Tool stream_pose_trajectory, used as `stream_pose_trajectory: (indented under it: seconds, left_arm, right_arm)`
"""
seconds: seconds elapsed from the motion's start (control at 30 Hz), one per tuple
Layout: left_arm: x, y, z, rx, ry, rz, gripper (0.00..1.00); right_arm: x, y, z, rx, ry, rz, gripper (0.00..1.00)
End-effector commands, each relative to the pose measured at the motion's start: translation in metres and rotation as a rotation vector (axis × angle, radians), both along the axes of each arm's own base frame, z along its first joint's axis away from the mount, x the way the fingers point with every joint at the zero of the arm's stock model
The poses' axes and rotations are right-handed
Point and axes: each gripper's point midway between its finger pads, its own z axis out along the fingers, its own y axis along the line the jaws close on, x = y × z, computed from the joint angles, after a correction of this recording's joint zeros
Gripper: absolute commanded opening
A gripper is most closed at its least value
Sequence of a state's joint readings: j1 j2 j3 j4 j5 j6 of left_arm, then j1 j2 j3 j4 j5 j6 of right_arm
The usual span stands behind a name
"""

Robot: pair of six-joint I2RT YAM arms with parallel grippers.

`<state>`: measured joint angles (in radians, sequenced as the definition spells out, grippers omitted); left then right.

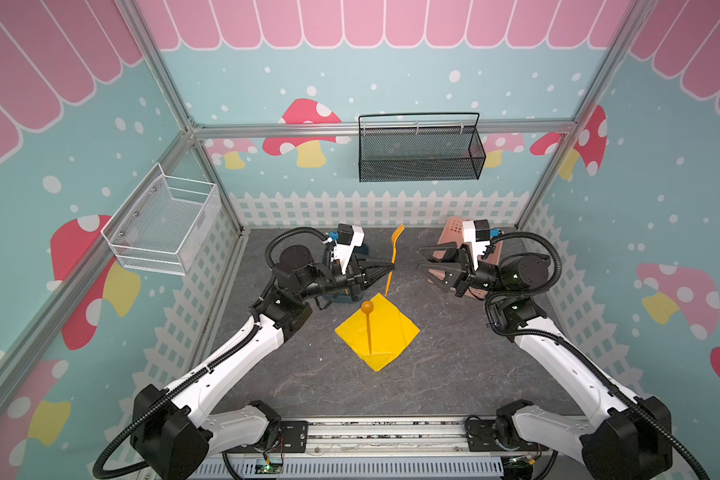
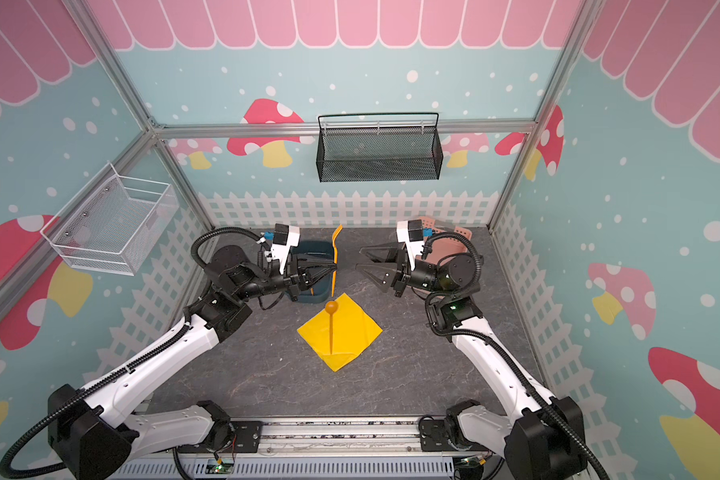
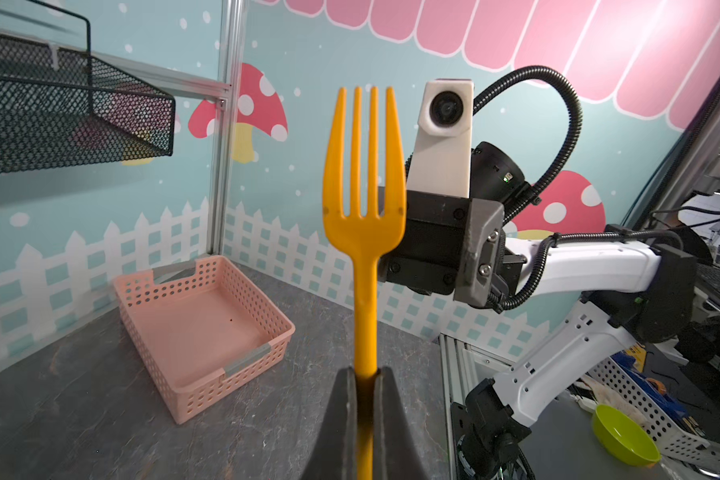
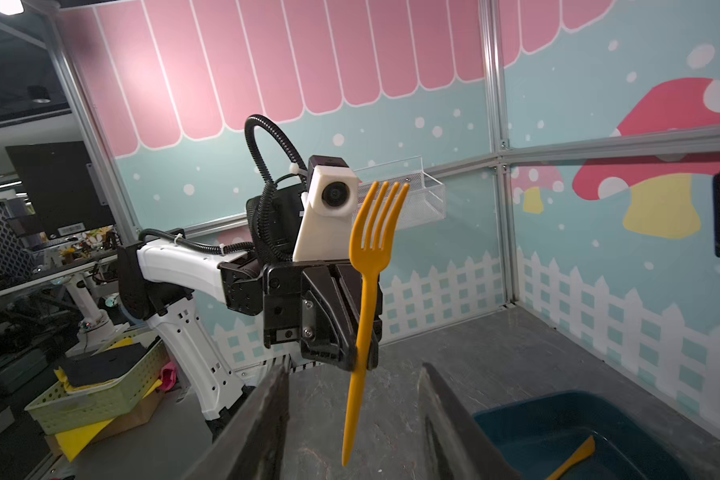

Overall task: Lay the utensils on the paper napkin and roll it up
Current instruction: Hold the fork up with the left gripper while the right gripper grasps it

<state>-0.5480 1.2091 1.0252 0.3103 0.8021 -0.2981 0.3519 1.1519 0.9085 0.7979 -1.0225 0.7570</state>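
Observation:
My left gripper [image 1: 391,268] [image 3: 365,374] is shut on the handle of the orange fork [image 1: 393,255] [image 3: 364,208], which it holds upright, tines up, above the table behind the napkin. The yellow paper napkin [image 1: 391,336] [image 2: 352,332] lies flat as a diamond, and the orange spoon [image 1: 368,328] [image 2: 331,328] rests on it with its bowl toward the back. My right gripper [image 1: 420,258] [image 4: 354,370] is open and faces the fork [image 4: 371,257] from the right, a short gap away. The orange knife [image 4: 574,459] lies in the dark blue tub [image 4: 528,424].
A pink perforated basket [image 3: 200,324] [image 1: 454,230] sits at the back right behind my right arm. The dark blue tub [image 2: 312,249] is under my left wrist. A black mesh basket [image 1: 420,153] hangs on the back wall and a white wire basket [image 1: 163,228] on the left wall.

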Motion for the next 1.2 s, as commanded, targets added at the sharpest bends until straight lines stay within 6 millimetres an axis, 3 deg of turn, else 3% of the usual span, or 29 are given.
stream_pose_trajectory:
  seconds: [0.0,0.37,1.17]
  left_arm:
    - [-0.019,-0.001,0.011,-0.021,-0.09,-0.06,0.0]
    - [-0.026,-0.006,0.012,-0.022,-0.107,-0.077,0.0]
    - [-0.03,-0.007,0.015,-0.032,-0.123,-0.088,0.0]
  right_arm:
    - [-0.015,0.006,0.017,0.003,-0.096,0.036,0.5]
    - [-0.01,0.025,0.018,-0.031,-0.076,0.079,0.48]
    - [-0.012,0.041,0.015,-0.041,-0.009,0.156,0.25]
